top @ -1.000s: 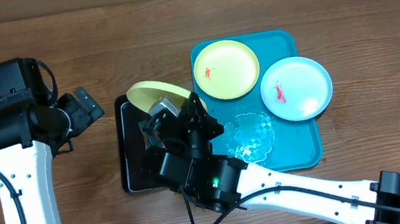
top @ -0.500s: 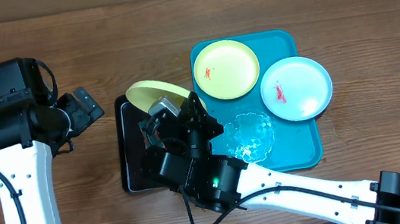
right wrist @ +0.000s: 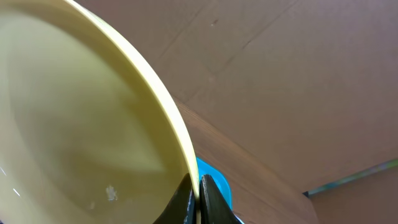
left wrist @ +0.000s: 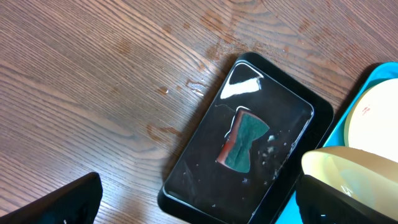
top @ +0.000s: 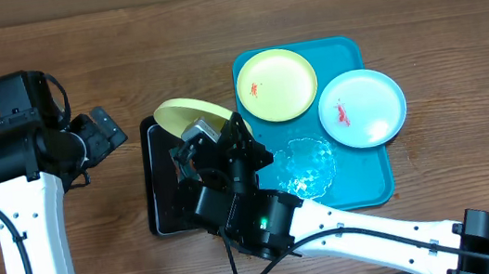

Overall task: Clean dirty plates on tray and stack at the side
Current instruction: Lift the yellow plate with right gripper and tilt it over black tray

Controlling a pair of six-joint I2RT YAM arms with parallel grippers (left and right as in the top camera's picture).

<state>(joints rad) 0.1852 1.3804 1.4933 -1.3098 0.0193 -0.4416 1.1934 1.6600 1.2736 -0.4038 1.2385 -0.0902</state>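
Note:
My right gripper (right wrist: 196, 193) is shut on the rim of a pale yellow-green plate (right wrist: 74, 124). It holds that plate (top: 188, 116) tilted above the far end of a black tray (top: 162, 185). On the turquoise tray (top: 372, 187) lies a second yellow-green plate (top: 276, 84) with a red smear. A light blue plate (top: 362, 107), also smeared red, overhangs the tray's right rim. My left gripper (left wrist: 199, 202) is open and empty, above the table to the left of the black tray (left wrist: 199, 180). The held plate (left wrist: 354, 165) shows at the right of the left wrist view.
A green and red sponge (left wrist: 244, 140) lies in the wet black tray. A clear glistening patch (top: 309, 165) sits on the turquoise tray's near half. Bare wooden table (top: 458, 45) surrounds both trays.

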